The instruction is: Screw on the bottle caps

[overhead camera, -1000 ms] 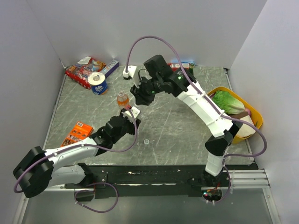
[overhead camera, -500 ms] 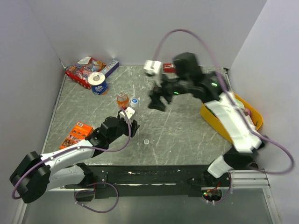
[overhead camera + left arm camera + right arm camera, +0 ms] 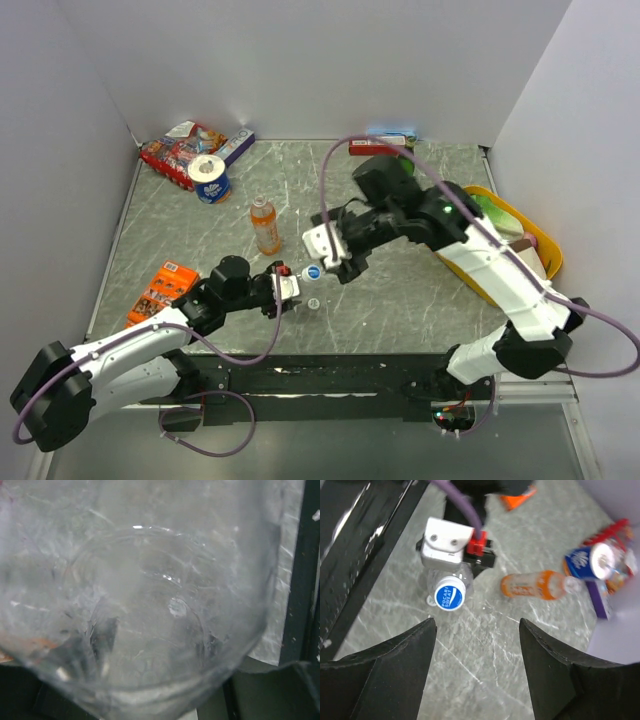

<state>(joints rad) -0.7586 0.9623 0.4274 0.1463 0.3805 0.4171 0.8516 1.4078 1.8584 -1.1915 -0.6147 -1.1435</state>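
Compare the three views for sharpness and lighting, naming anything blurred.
Top external view: evenly lit and sharp. Left wrist view: the clear plastic bottle fills the frame, hazy and unfocused, with glints. Right wrist view: soft; the left arm is a blurred dark shape, yet lettering on the round blue plastic cap is legible.

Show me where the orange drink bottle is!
In the top view, the orange bottle is left of the middle of the table, between the blue can behind it and the left gripper in front.
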